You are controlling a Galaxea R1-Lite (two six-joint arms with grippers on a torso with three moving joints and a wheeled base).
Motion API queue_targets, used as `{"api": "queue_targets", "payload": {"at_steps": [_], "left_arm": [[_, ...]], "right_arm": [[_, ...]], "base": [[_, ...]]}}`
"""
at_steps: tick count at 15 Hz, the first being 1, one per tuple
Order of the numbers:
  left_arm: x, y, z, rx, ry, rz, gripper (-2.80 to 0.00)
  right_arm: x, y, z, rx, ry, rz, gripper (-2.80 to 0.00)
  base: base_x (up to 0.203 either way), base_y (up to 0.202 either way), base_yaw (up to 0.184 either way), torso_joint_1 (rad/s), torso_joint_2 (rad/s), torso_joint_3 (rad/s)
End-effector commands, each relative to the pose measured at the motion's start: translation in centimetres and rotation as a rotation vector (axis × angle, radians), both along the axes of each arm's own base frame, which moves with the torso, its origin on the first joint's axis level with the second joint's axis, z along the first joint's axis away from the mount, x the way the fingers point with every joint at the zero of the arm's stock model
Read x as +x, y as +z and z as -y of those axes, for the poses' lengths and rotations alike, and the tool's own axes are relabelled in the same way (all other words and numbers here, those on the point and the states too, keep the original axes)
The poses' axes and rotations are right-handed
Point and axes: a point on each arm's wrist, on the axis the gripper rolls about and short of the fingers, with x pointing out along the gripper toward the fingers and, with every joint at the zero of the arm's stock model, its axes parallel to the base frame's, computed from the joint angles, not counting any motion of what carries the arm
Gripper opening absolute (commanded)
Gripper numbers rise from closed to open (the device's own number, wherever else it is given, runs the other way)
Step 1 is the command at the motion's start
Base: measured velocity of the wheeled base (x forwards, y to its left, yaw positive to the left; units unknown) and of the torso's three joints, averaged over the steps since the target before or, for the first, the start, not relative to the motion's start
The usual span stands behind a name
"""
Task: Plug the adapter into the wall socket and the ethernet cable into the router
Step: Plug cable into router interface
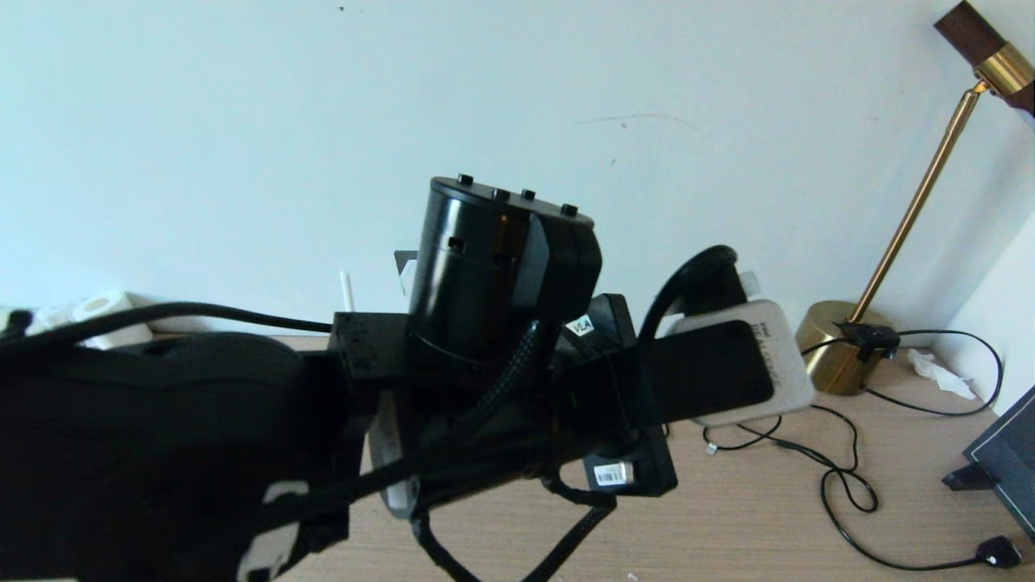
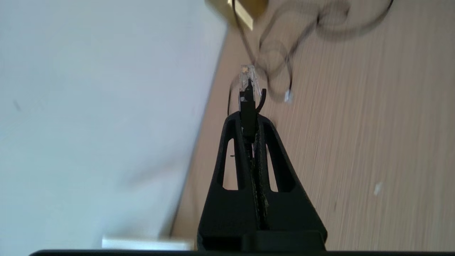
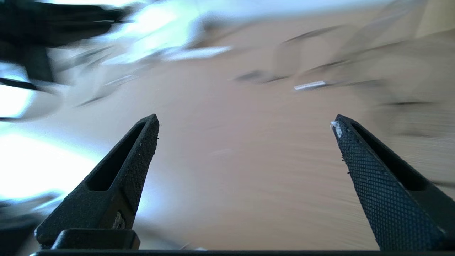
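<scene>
From the head camera you look over a pale wood desk [image 1: 768, 517] that ends at a plain light wall [image 1: 242, 121]. Your left arm [image 1: 501, 323] fills the middle, its wrist blocking much of the desk. Just past it a white box [image 1: 780, 364], most likely the router, sits near the wall. A brass lamp [image 1: 849, 339] stands beyond that, thin black cords [image 1: 841, 485] loop across the desk to its right, and a dark panel [image 1: 1007, 453] closes off the far right edge.

In the left wrist view, your left gripper [image 2: 251, 117] is pressed together, pinching the ethernet cable [image 2: 248, 110] with its clear connector sticking out past the tips. Wall lies to one side of the tips, bare desk to the other, cords ahead.

In the right wrist view, your right gripper [image 3: 245, 122] is spread wide, holding nothing, with blurred bare wood between its fingers [image 3: 376, 177].
</scene>
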Motion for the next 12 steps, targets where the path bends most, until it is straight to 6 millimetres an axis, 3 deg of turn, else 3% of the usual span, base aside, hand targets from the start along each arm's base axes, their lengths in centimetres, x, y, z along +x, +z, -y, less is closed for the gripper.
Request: {"api": "queue_targets", "payload": {"at_steps": [1,3,5,9,12], "left_arm": [[-1.5,0.4,-0.2,-0.028,-0.036,0.023,-2.80],[-2.3,0.2,-1.0,-0.019,-0.055,0.039,-2.80],[-3.2,0.1,-1.5,-0.035,-0.082,0.051,-2.80],[-5.0,0.2,-0.7,-0.046,-0.171,0.047,-2.80],[-5.3,0.3,0.0,-0.052,-0.189,0.050,-2.80]], "right_arm": [[5.5,0.7,-0.4,0.102,0.199,-0.206,0.00],[8.7,2.4,-0.7,0.234,0.351,-0.259,0.00],[10.4,4.4,-1.3,0.338,0.482,-0.295,0.00],[10.1,5.1,-3.1,0.329,0.638,-0.311,0.00],[10.7,4.8,-3.9,0.328,0.683,-0.350,0.00]], "base": [[0.000,0.000,0.000,0.000,0.00,0.000],[0.000,0.000,0.000,0.000,0.00,0.000],[0.000,0.000,0.000,0.000,0.00,0.000],[0.000,0.000,0.000,0.000,0.00,0.000],[0.000,0.000,0.000,0.000,0.00,0.000]]}}
